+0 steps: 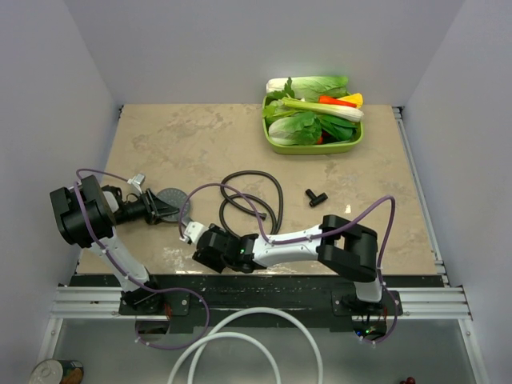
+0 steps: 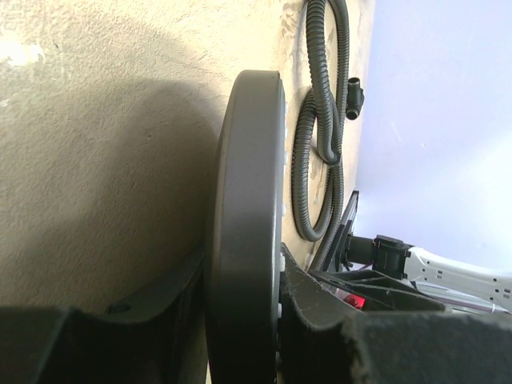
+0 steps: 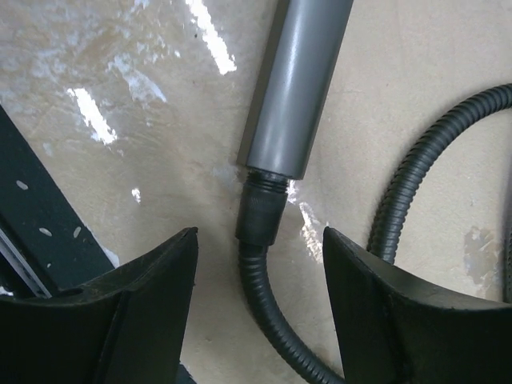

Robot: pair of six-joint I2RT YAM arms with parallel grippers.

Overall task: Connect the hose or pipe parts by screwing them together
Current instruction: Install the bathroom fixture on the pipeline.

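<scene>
I'm gripping the head (image 2: 248, 160) with the left claw (image 2: 240, 268); right claw (image 3: 259, 234) is hanging wide, straddling the hose nut (image 3: 264, 200), handle (image 3: 300, 80) pointing straight away from it.

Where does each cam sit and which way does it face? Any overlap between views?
Top external: above and behind the bases, looking down on the table; both arms show, left pincer and right pincer included.
Left wrist: low, looking along the tabletop; its own fingers clamp the shower head disc edge-on, right arm beyond.
Right wrist: looking down at the handle-to-hose joint; its own fingers stand open either side.
Shared: top and left wrist both show the coiled hose and T-shaped fitting.
</scene>
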